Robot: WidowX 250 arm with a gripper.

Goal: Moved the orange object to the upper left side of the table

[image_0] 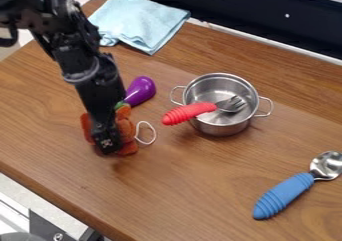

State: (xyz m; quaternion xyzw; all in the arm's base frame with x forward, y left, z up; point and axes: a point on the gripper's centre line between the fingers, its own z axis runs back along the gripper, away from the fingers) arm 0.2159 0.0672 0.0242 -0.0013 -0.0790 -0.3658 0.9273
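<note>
The black gripper (108, 141) hangs down at the left-centre of the table, directly over the orange object (125, 127) and covering its middle. Orange parts show on both sides of the gripper, and a white loop of string lies at the object's right. How the fingers stand around it is hidden. The wooden table (180, 185) lies beneath, and the orange object is low over it or on it; which of these I cannot tell.
A purple eggplant (141, 91) lies just behind the orange object. Right of centre stands a metal pot (224, 127) with a red-handled fork (190, 113) in it. A blue-handled spoon (285, 195) is at lower right, a light blue cloth (140, 21) at the back left.
</note>
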